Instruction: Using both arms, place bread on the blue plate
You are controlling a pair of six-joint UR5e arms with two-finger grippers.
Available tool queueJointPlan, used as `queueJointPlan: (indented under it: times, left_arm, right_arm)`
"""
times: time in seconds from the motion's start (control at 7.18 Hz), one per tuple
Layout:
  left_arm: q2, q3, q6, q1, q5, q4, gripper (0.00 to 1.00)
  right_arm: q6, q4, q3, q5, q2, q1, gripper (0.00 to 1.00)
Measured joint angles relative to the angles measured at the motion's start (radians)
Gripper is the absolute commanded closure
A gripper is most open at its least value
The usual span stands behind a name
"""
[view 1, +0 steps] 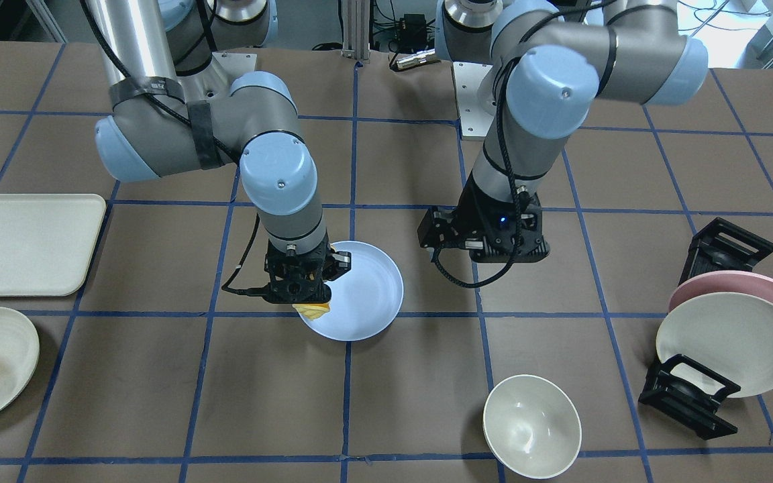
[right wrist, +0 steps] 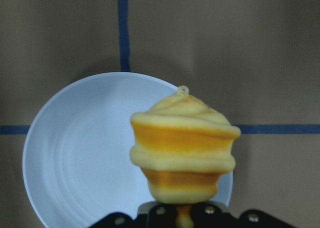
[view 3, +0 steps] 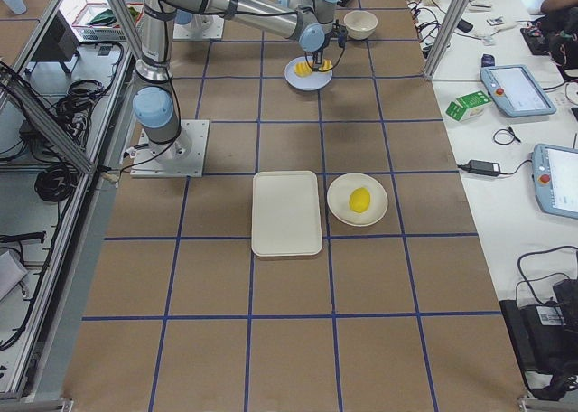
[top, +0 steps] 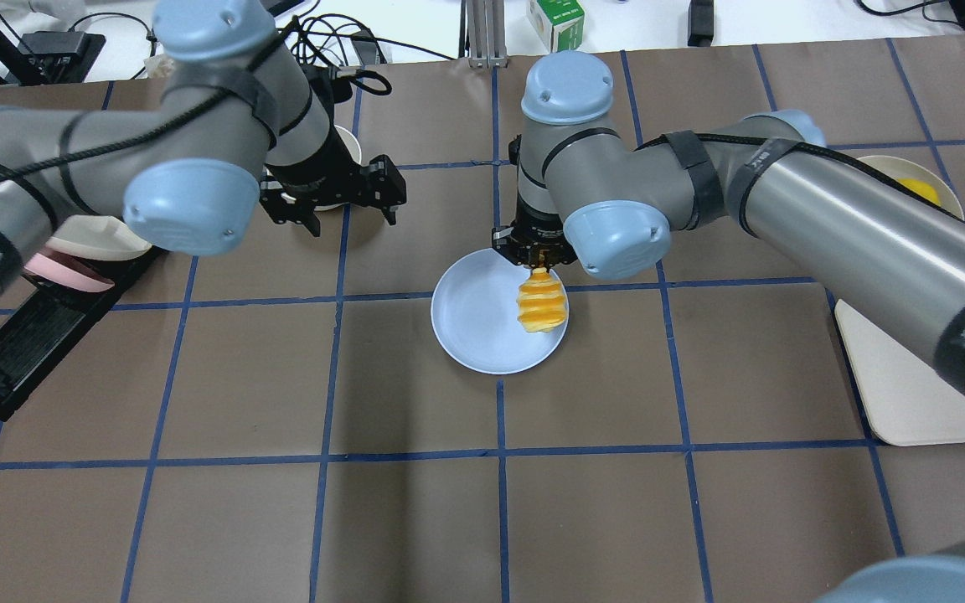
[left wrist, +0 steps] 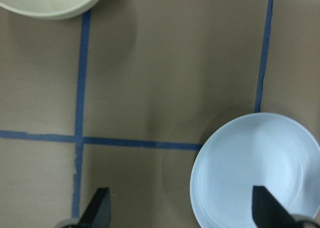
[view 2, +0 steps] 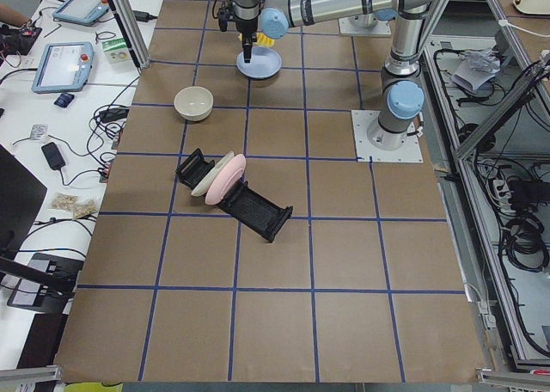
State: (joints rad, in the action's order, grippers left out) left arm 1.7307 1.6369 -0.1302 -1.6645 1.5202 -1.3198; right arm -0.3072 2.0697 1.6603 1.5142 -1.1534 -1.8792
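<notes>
The bread (top: 542, 306) is held by its middle in the right gripper (top: 539, 266), whose fingers are pressed together on it. It sticks out level on both sides of this gripper's fingers, over one edge of the plate (top: 474, 327); whether it touches the plate cannot be told. The left gripper (left wrist: 181, 214) is seen spread wide, with nothing between its fingers, above the table, the plate just beside it and a bowl (left wrist: 50, 0) further off.

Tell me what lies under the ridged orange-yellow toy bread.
The round pale-blue plate, otherwise bare; the bread is held by the right gripper. The plate's rim behind it is hidden.
</notes>
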Motion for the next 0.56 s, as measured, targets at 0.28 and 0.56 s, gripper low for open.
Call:
queueJointPlan:
  times: [0.28,0.56]
  left_arm:
    - [-0.070,-0.117,0.148,0.066,0.020,-0.245,0.00]
    - [-0.111,-0.152,0.191,0.090,0.019,-0.301,0.00]
  right_arm:
    - [-0.036,0.047,-0.032,-0.001,0.061,-0.048,1.00]
    - [-0.049,0.071,-0.022,0.000,0.087,-0.069,0.96]
